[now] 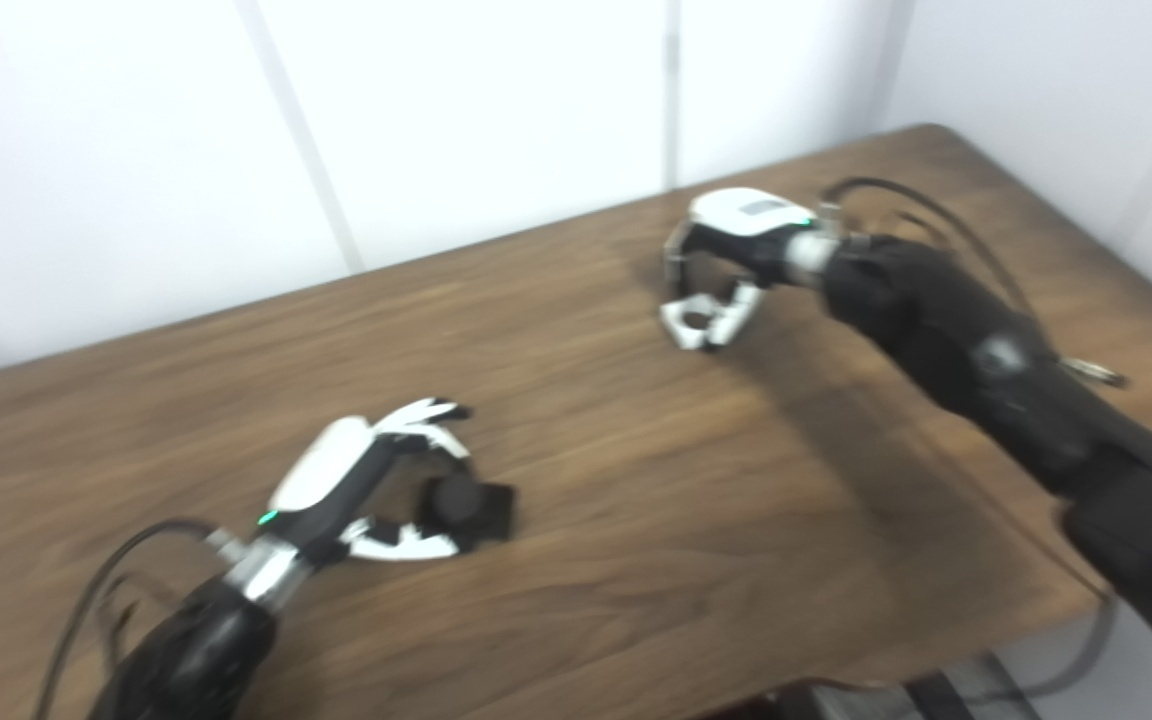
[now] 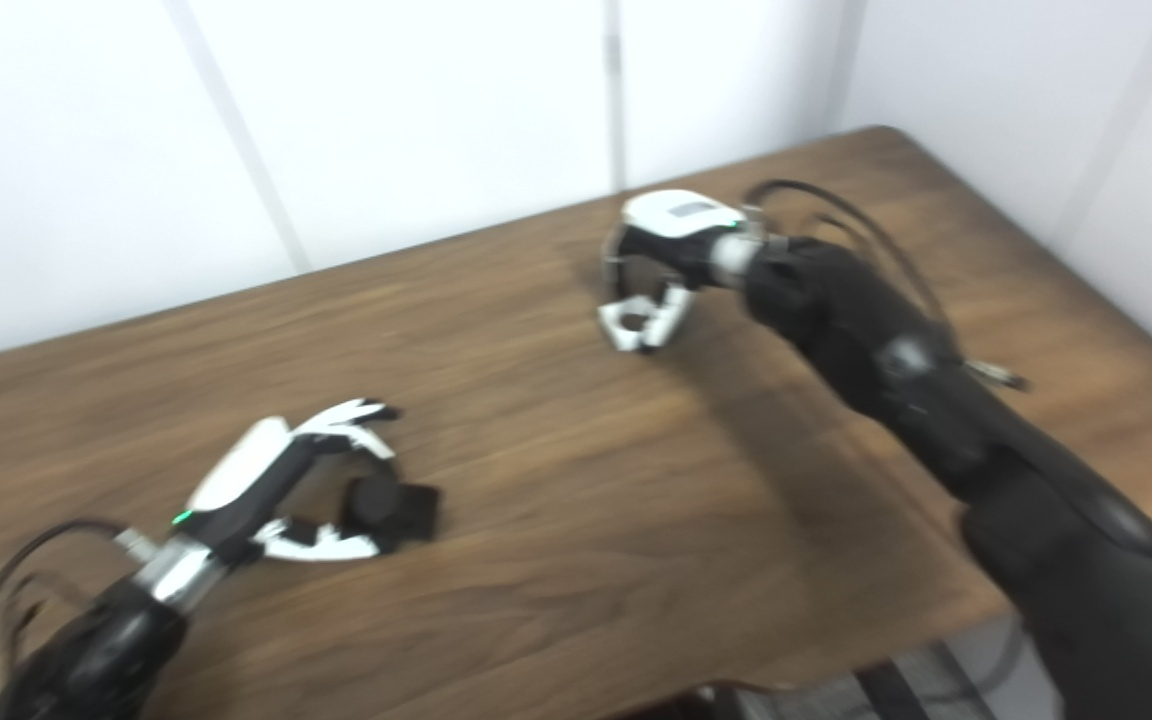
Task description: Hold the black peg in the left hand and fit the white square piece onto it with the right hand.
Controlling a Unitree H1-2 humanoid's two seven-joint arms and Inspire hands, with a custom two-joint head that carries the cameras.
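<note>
You have one black peg (image 1: pixel 466 510) and one white square piece (image 1: pixel 698 322). Your left hand (image 1: pixel 361 487) lies low near the table's front, fingers and thumb spread around the peg without clearly closing; blur hides any contact. Your right hand (image 1: pixel 736 250) is curled downward over the white piece further back; whether it grips, you cannot tell. Brown wooden table (image 1: pixel 636 520), white walls (image 1: pixel 436 120) behind.

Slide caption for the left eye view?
Left hand cups black peg; right hand closes around white square piece on wooden table.
</note>
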